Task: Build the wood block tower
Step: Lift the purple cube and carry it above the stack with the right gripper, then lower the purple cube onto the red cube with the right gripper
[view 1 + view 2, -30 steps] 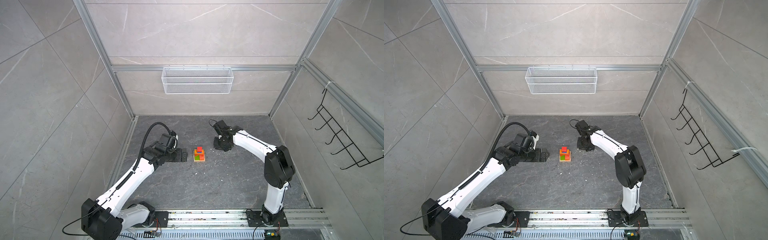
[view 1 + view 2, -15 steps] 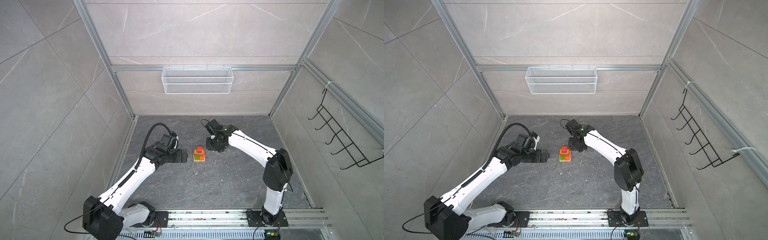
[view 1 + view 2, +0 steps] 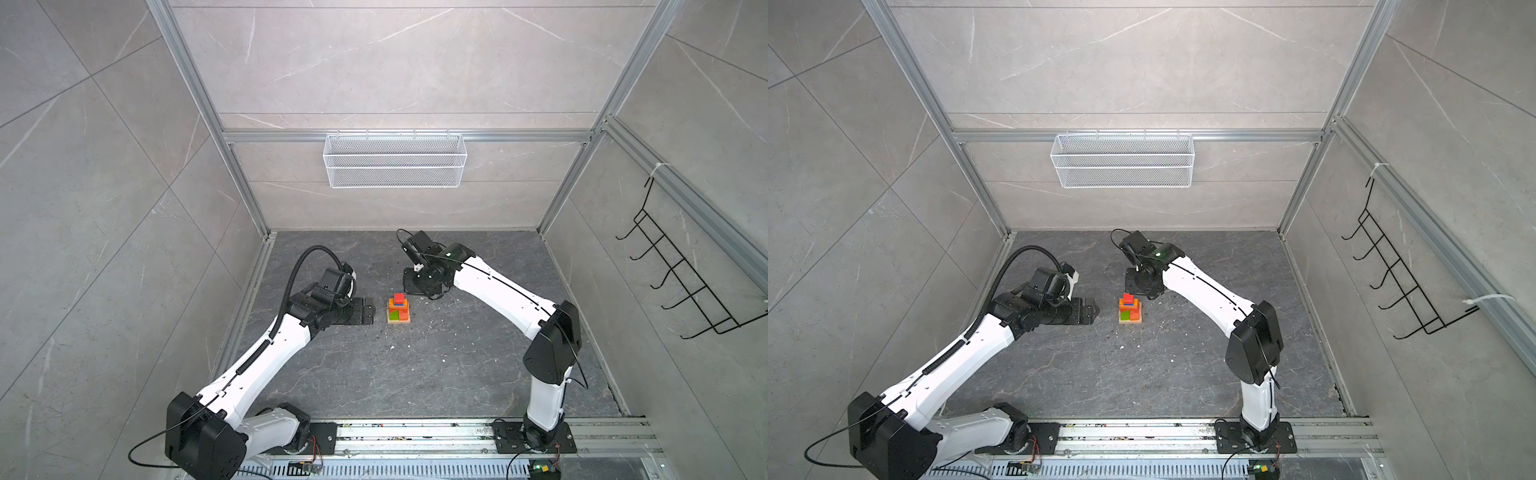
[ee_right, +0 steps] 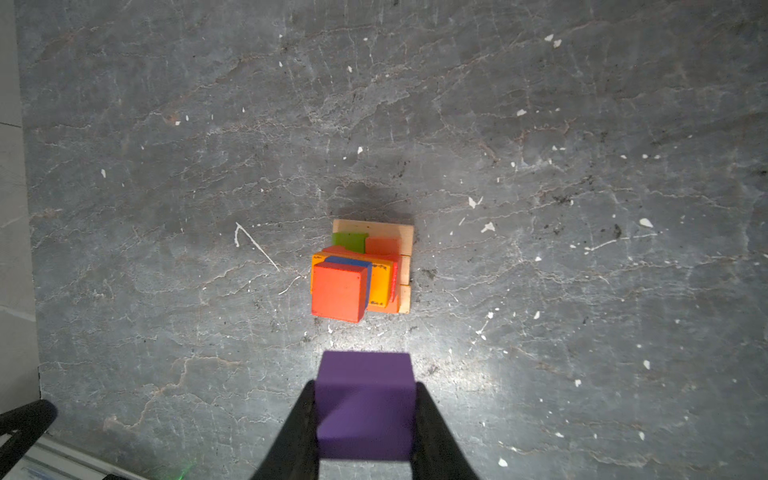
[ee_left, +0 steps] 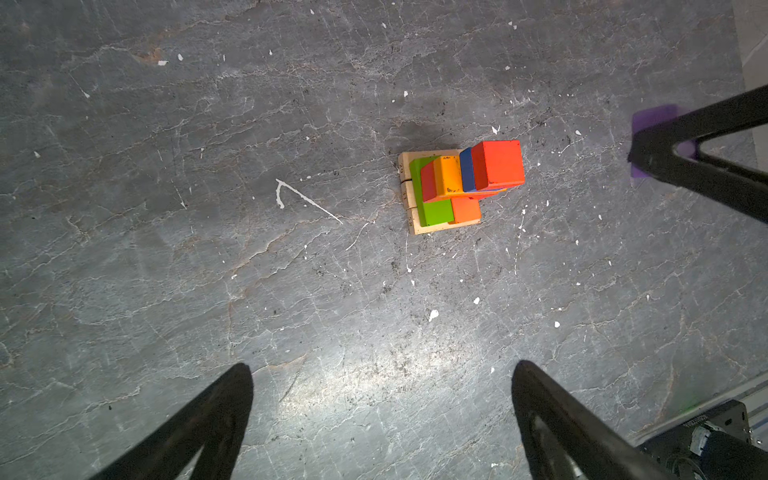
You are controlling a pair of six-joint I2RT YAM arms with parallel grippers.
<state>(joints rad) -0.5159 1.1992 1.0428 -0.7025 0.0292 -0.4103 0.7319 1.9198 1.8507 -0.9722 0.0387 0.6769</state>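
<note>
Right gripper [image 4: 365,388] pinches a purple block [image 4: 365,415], hidden in both top views; left gripper [image 5: 382,369] spread, left of the tower [image 3: 398,309].

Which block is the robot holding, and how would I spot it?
Find the little colourful wood block tower in the middle of the dark stone floor. Just beyond it, the right arm holds a purple cube clamped in its jaws. It is the only purple piece and the only one not stacked.
</note>
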